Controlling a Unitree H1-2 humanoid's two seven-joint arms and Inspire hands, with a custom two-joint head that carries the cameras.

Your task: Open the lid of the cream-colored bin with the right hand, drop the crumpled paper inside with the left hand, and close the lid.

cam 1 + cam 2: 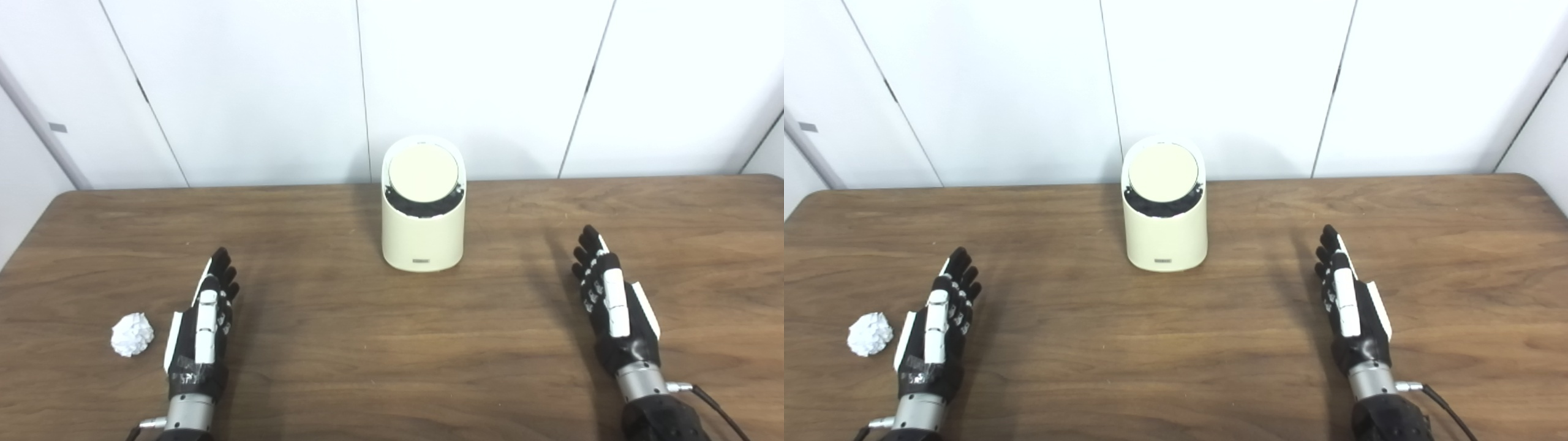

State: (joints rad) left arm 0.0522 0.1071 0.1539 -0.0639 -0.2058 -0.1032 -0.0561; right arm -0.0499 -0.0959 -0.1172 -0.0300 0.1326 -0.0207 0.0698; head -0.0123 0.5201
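The cream-colored bin stands toward the back of the table at about twelve o'clock from the two hands, a smooth, rounded cylinder of what looks like hard plastic. Its round lid sits tilted toward the robot in a slanted top, with a dark crescent of gap showing along its lower edge. The lid probably pivots under a light push, so pressing near one edge seems the way to open it — the bin itself looks light and could slide or tip if shoved too hard.

The crumpled paper lies at about nine o'clock from the left hand, just beside it but not touching. It is a white, creased ball — light, soft and springy by the look of it, best pinched gently around its middle.

The left hand is empty, its fingers extended and slightly apart. The right hand, at about four o'clock from the bin and well apart from it, is likewise empty with fingers stretched forward.

Beneath everything is a brown wood-grain table, matte and flat, backed by plain white wall panels.
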